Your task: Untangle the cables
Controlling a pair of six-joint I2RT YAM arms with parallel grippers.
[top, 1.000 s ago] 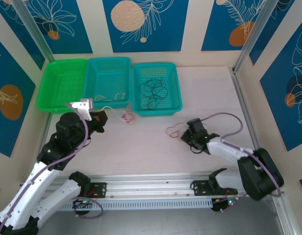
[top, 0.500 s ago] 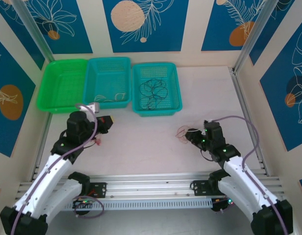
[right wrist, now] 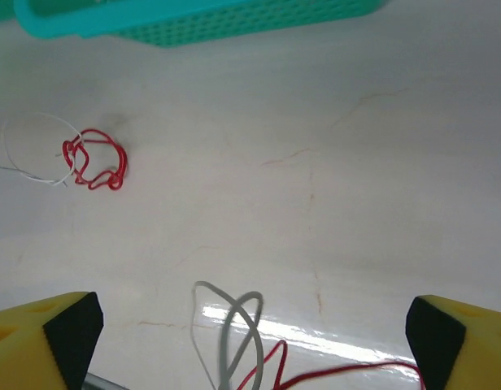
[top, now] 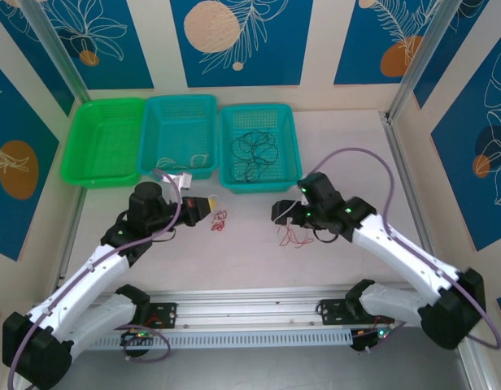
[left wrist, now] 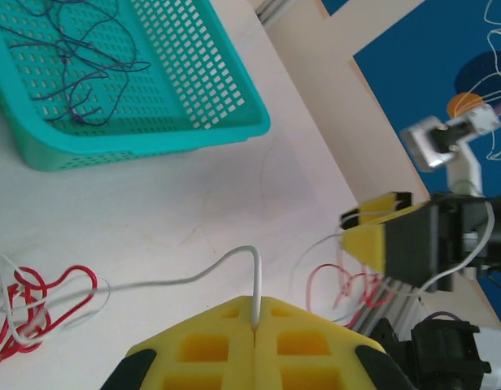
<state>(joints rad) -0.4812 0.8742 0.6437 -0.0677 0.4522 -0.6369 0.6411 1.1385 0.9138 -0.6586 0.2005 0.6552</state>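
Loosely strung, a white wire [left wrist: 255,284] rises from a small red knot [right wrist: 94,160] on the table [top: 250,268] into the left pincer [left wrist: 255,325], whose yellow jaws are clamped tight on it. More red loops [left wrist: 341,286] hang in the air just under the right pincer [right wrist: 254,325], whose jaws stand spread wide, gripping nothing. Farther back, a black wire [top: 254,150] sits coiled in the right-hand teal basket [top: 293,177], beside a second teal basket [top: 181,126] and a green basket [top: 108,138].

bright, even light; faint shadows; glare streak on table [right wrist: 332,331].
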